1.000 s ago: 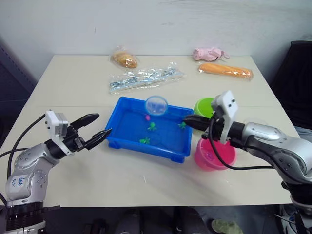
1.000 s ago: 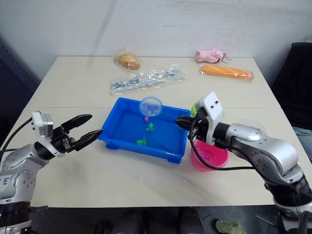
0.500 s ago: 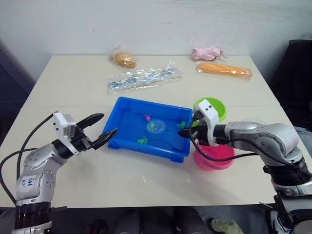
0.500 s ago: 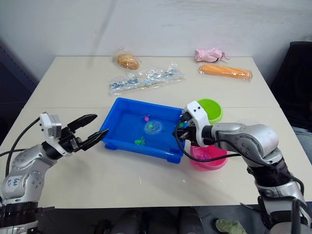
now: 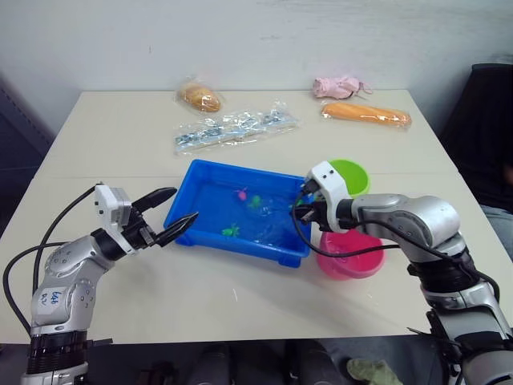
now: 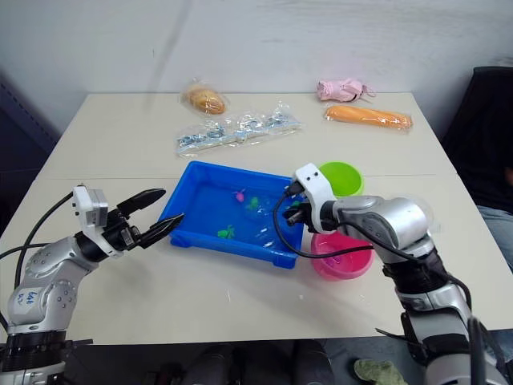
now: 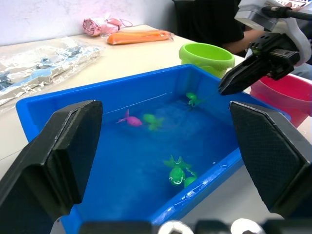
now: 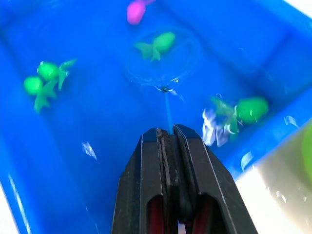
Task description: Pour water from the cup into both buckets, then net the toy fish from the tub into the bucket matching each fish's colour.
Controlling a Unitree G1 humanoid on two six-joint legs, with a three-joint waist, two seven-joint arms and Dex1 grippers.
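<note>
The blue tub (image 5: 232, 245) holds water and several toy fish: a pink one (image 5: 240, 192) and green ones (image 5: 230, 232). My right gripper (image 5: 303, 210) is over the tub's right end, shut on the net's thin handle (image 8: 166, 109). The net's hoop (image 8: 163, 56) lies in the water with a green fish (image 8: 158, 45) inside its ring. The green bucket (image 5: 350, 172) and pink bucket (image 5: 349, 261) stand just right of the tub. My left gripper (image 5: 184, 204) is open beside the tub's left wall, holding nothing. The cup is out of view.
At the back of the table lie a bagged bread roll (image 5: 200, 98), a clear packet (image 5: 232, 128), a long orange packet (image 5: 366, 115) and a folded pink umbrella. Bare tabletop (image 5: 240, 297) stretches in front of the tub.
The net dropped from above the tub's far rim into the water, and its hoop now rings a green fish. My right gripper lowered and moved toward the tub.
</note>
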